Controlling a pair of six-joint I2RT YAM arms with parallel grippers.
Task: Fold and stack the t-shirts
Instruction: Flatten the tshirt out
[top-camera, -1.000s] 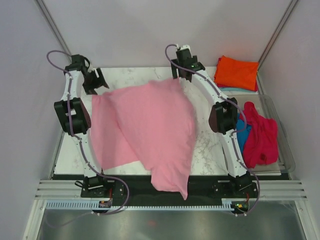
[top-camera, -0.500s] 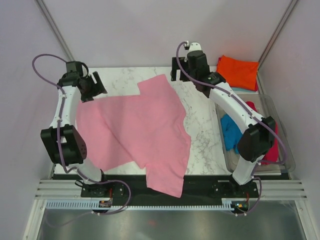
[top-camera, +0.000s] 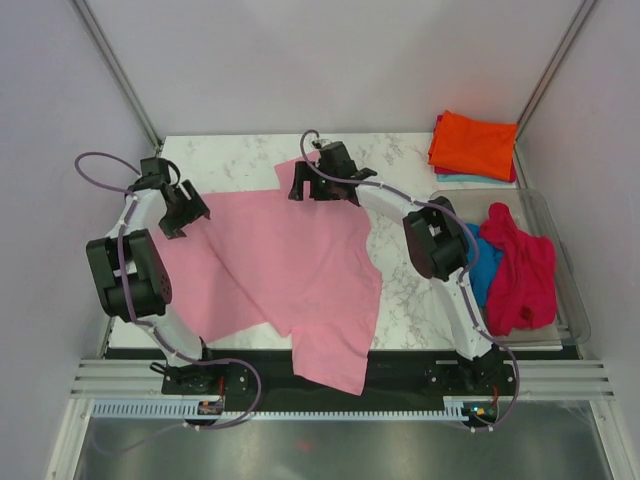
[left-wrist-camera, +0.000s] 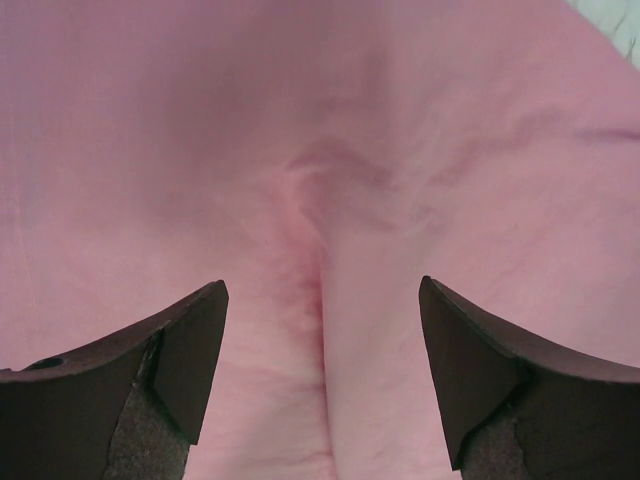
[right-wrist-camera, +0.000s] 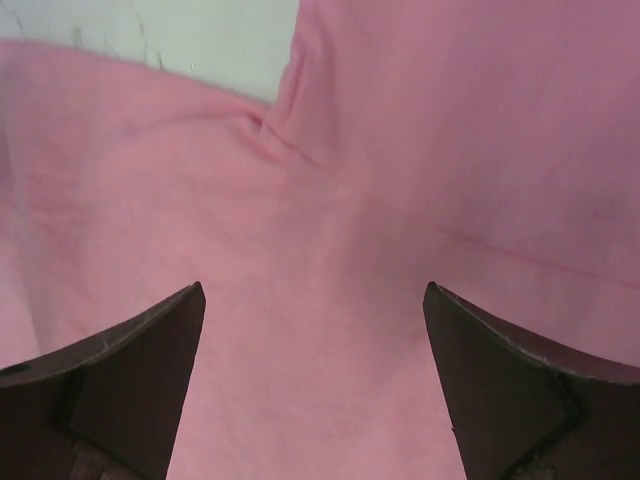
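Note:
A light pink t-shirt (top-camera: 285, 265) lies spread over the marble table (top-camera: 240, 155), its lower part hanging past the near edge. My left gripper (top-camera: 188, 213) stands open over the shirt's left edge; pink cloth (left-wrist-camera: 320, 200) with a raised crease fills the left wrist view between the wide-apart fingers. My right gripper (top-camera: 300, 183) stands open at the shirt's far corner, by a sleeve seam (right-wrist-camera: 290, 150), with nothing between its fingers. An orange t-shirt (top-camera: 474, 145) lies folded on a pale blue one (top-camera: 455, 178) at the back right.
A clear bin (top-camera: 568, 290) at the right holds a crumpled crimson-pink t-shirt (top-camera: 520, 270) and a bright blue one (top-camera: 484, 268). Bare marble (top-camera: 410, 290) shows between the pink shirt and the bin. White walls enclose the table.
The pink shirt came down from its lifted, billowing state and now lies flat. Both grippers have moved down and inward onto its far edge, the right one swinging left.

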